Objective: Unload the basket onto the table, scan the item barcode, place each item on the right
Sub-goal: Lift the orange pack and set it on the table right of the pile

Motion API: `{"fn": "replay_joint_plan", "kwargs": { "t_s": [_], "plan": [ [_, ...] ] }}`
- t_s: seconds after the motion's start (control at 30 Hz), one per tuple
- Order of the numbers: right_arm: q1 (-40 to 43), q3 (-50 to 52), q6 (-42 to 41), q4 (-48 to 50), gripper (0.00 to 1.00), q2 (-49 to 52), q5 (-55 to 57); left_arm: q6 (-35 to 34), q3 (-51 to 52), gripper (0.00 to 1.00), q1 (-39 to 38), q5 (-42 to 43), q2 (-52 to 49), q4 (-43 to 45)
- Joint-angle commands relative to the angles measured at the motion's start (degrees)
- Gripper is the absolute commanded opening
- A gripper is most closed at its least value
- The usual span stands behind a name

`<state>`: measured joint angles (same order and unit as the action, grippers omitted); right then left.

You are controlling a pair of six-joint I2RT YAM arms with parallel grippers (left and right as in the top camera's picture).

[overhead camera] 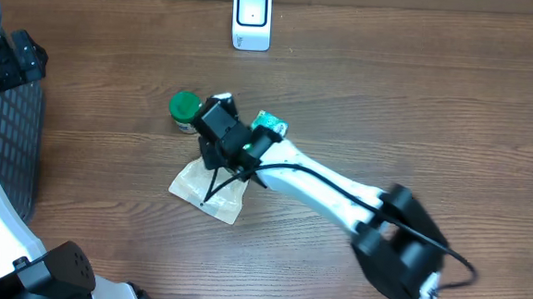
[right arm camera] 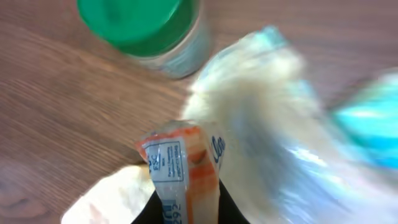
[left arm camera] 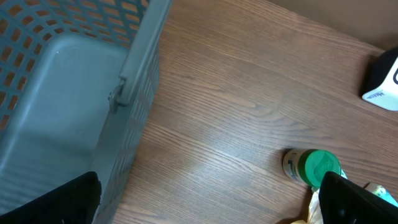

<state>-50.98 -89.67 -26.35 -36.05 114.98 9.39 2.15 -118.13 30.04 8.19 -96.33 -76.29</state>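
Orange packet [right arm camera: 182,167] pinched in right pincer [right arm camera: 186,210], green-capped jar [right arm camera: 146,28] beyond

Right hand [overhead camera: 216,106] (black) beside green-lidded jar [overhead camera: 184,110]

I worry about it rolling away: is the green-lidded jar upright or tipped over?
Upright: the green-lidded jar shows its round lid facing the overhead camera, its body beneath it on the table.
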Motion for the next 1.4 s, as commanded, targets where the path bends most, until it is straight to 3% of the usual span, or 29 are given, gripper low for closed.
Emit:
{"fn": "replay_joint_plan", "kwargs": {
  "t_s": [0.0,0.1,0.17,0.33,0.5,0.63,0.7,0.73,0.93,1.1,1.37],
  "plan": [
    [0.8,-3.2,2.6,-6.2,0.12,-10.2,18.3,1.5,-0.5,1.00,0.0,0.4,0.1,0.0],
    [2.2,-3.2,2.1,-15.8,0.14,-11.9,31.6,1.5,-0.5,1.00,0.0,0.4,0.1,0.0],
    [4.2,-1.9,0.2,-20.2,0.14,-11.3,34.8,1.5,-0.5,1.00,0.0,0.4,0.1,0.0],
    [11.5,6.2,-4.1,-20.7,0.14,-8.5,33.8,1.5,-0.5,1.00,0.0,0.4,0.1,0.0],
    [14.7,9.5,-3.2,-18.6,0.15,-6.4,26.0,1.5,-0.5,1.00,0.0,0.4,0.1,0.0],
    [14.4,9.6,-2.3,-17.7,0.40,-6.0,21.3,1.5,-0.5,1.00,0.0,0.4,0.1,0.0],
    [14.4,9.6,0.5,-17.4,0.69,-5.9,16.3,1.5,-0.5,1.00,0.0,0.4,0.1,0.0],
    [14.4,9.6,1.2,-17.4,0.72,-5.9,14.5,1.5,-0.5,0.99,0.0,0.4,0.1,0.0],
    [16.7,7.9,0.6,-17.2,0.72,-7.6,1.7,1.5,-0.5,0.99,-0.1,0.4,0.1,0.0],
    [23.4,7.0,-6.9,-21.4,0.71,-8.7,0.8,1.5,-0.5,1.00,0.0,0.4,0.1,0.0],
    [26.9,8.7,-0.2,-21.6,0.55,-8.0,1.0,1.5,-0.5,1.00,0.0,0.4,0.1,0.0]
  ]
}}
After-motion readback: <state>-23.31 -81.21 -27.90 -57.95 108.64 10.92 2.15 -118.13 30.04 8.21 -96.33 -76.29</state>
